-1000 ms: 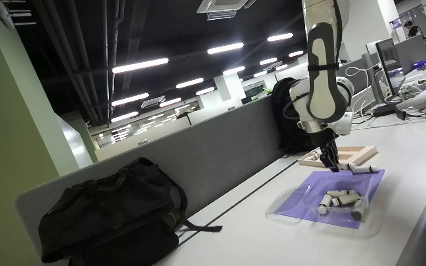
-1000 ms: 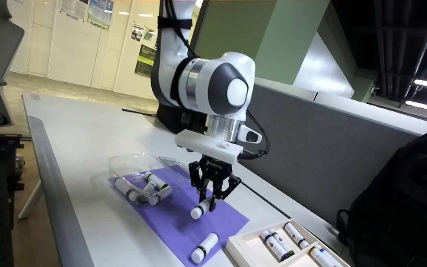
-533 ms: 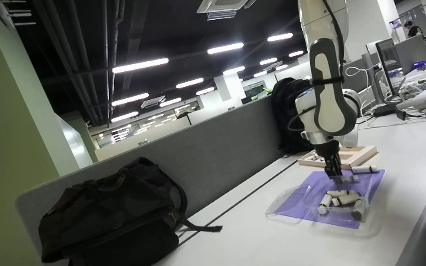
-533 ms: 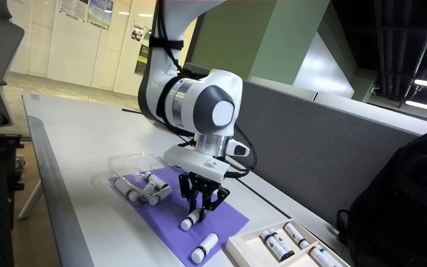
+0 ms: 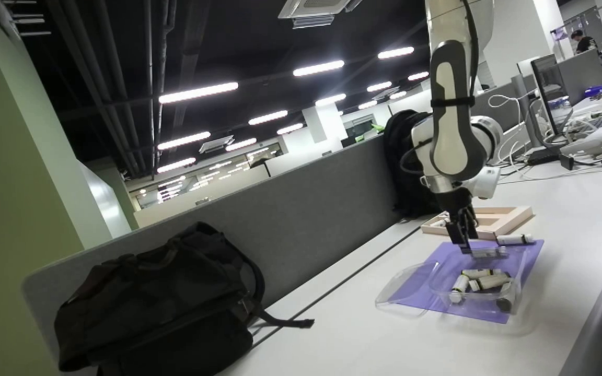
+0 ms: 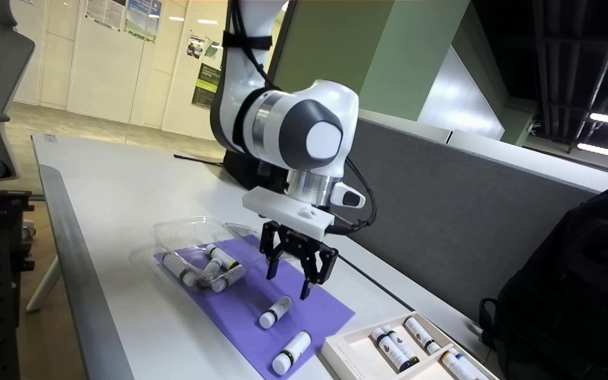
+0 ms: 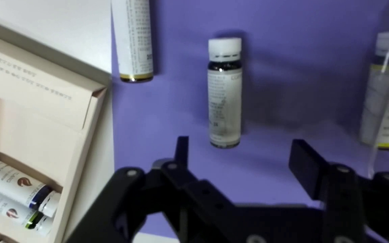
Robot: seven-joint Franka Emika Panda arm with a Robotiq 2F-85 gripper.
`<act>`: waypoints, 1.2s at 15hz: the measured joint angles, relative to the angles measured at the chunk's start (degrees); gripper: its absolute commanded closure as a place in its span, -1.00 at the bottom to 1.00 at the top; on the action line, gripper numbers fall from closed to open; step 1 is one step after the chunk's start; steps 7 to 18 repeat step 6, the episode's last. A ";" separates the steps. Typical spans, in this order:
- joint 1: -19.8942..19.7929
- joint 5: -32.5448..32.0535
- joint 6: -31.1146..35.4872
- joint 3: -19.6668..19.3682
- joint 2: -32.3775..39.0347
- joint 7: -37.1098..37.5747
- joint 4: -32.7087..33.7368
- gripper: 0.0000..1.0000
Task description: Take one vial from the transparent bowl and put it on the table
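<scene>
A white-capped vial (image 6: 276, 312) lies on its side on the purple mat, below my gripper (image 6: 287, 286). The gripper is open, raised above the mat, and its fingers are apart with nothing between them. In the wrist view the same vial (image 7: 225, 94) shows just ahead of the fingertips, touching neither. Another vial (image 6: 292, 352) rests near the mat's edge. The transparent bowl (image 6: 185, 224) holds several vials and stands partly on the mat; its wall also crosses the right side of the wrist view. Under all this is the white table (image 5: 332, 334).
The purple mat (image 6: 246, 309) lies beneath the loose vials. A pale wooden tray (image 7: 46, 81) with several vials sits beside it. A clear lid (image 5: 403, 287) lies by the bowl. The grey divider (image 5: 306, 209) runs along the table, with a black backpack (image 5: 165, 303) against it.
A second ago the gripper was shut on the vial above the mat. It went down to the mat, then opened and rose; the vial now lies free on the mat.
</scene>
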 measured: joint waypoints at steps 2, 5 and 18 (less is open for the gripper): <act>-0.76 1.61 -4.44 0.97 -4.15 -0.46 -0.77 -1.00; -1.43 4.07 -15.43 1.76 -10.77 -1.28 -1.37 -1.00; -1.45 4.21 -18.77 1.74 -12.66 -1.28 -1.41 -1.00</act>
